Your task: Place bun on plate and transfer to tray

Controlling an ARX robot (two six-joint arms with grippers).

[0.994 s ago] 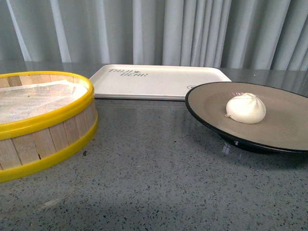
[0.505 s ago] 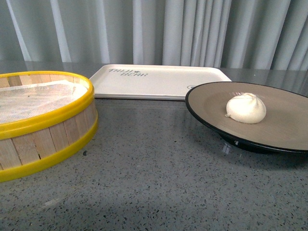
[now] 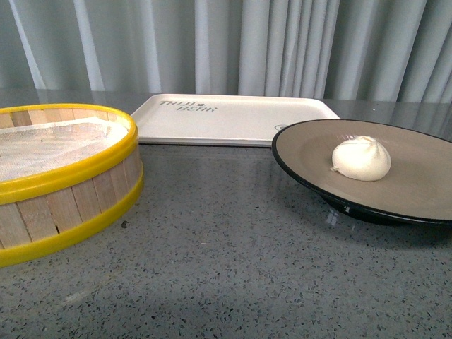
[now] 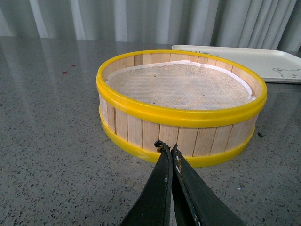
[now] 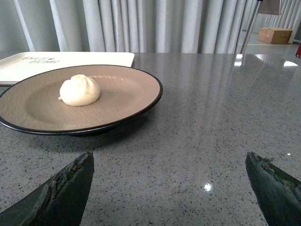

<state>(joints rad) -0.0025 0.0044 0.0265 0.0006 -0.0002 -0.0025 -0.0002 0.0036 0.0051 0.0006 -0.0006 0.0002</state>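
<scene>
Plainly, little writing can be read. Two lines of dark lettering are printed near the far left corner of the tray (image 3: 233,120). The lower line seems to read "BEAR", and the upper line seems to read something like "TAIJI". A small bear drawing is seen on the tray's corner in the left wrist view.

In the right wrist view, the right gripper (image 5: 169,157) is held wide open with nothing between its fingers (image 5: 70,181), low over the table (image 3: 226,275). The plate (image 5: 127,92) stands just beyond it, off to the side of one finger. The bun (image 5: 79,90) lies on the plate's tan inside, away from the black rim, with its pinched top up. It is well apart from the gripper and untouched. The tray is seen behind the plate; whether the two touch cannot be told.

In the left wrist view, the left gripper (image 4: 168,149) is pressed shut on nothing, its tips meeting. A steamer basket (image 4: 181,136) with yellow bands stands straight ahead of it. The basket is lined with a white cloth (image 4: 178,84) and holds nothing else.

From the front, the basket is placed at the near left and the plate at the right, with bare grey speckled table between them. The tray lies flat farther back, between the two. A pale pleated curtain (image 3: 247,42) is hung behind everything. A cardboard box (image 5: 275,34) is seen far off in the right wrist view.
</scene>
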